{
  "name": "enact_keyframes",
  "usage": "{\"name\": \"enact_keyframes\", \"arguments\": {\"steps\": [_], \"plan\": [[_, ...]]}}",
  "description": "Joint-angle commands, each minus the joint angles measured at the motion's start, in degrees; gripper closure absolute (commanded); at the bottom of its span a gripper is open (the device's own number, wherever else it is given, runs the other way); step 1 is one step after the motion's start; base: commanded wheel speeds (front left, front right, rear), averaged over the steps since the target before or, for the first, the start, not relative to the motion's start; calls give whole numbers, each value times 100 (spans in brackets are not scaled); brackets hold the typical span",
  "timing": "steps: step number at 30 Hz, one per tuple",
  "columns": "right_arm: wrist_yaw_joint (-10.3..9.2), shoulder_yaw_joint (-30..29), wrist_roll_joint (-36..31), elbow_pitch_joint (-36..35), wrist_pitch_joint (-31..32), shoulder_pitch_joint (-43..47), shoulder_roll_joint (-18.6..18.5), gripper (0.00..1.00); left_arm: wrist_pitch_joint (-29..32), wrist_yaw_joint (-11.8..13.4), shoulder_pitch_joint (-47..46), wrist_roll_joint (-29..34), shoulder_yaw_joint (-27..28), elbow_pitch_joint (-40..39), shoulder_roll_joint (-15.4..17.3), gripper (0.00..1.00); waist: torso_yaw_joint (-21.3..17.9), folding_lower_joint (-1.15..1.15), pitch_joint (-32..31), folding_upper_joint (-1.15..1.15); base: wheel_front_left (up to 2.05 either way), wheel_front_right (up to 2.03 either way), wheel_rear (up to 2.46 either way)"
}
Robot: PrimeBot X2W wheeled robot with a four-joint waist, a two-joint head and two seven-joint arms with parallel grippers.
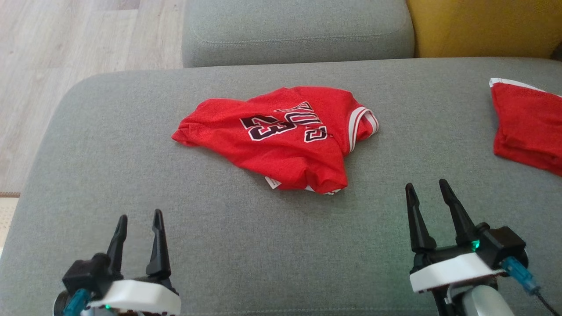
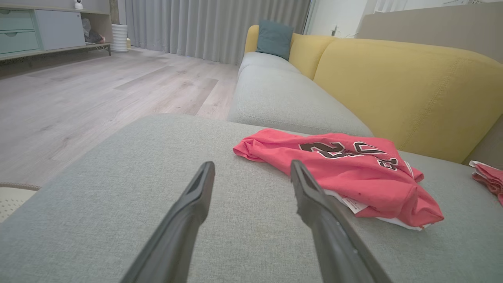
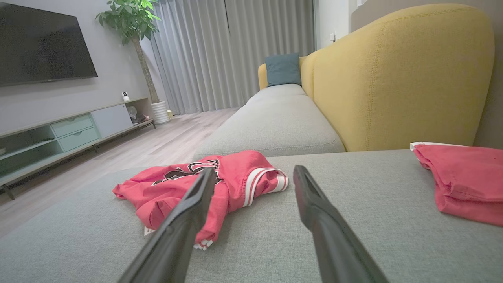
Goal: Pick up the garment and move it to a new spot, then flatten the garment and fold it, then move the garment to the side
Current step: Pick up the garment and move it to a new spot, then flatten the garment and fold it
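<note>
The garment [image 1: 281, 138] is a red mesh jersey with black, white-outlined lettering and a "23", lying crumpled in the middle of the grey cushion [image 1: 219, 245]. Its striped trim shows at the right, a white tag at its near edge. My left gripper [image 1: 138, 221] hovers open near the front left, well short of the garment [image 2: 346, 173]. My right gripper [image 1: 428, 188] stands open at the front right, a short way to the right of the garment [image 3: 220, 184]. Nothing is between either pair of fingers.
A plain red cloth [image 1: 527, 127] lies at the cushion's right edge. Beyond the cushion are another grey seat [image 1: 298, 30] and a yellow backrest [image 1: 483, 26]. Wooden floor [image 1: 66, 52] lies off the left edge.
</note>
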Motion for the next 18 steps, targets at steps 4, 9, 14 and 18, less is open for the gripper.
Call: {"name": "enact_keyframes", "arguments": {"steps": [4,9,14,18], "plan": [[37,123,1,-132,-37,-185,5,0,-70,-116,-197,124,308,-105,-81,0,-10,0,-1,0,0,0,0],[37,114,-3,-129,-37,-188,5,0,-70,-214,-202,207,388,-49,-155,0,-10,0,-1,0,0,0,0],[37,105,-5,-126,-37,-187,5,0,-70,-283,-203,250,428,-12,-208,0,3,0,6,0,0,0,0],[37,99,-11,-128,-37,-184,5,0,-70,-328,-203,292,466,10,-250,0,22,0,19,0,0,0,0]]}}
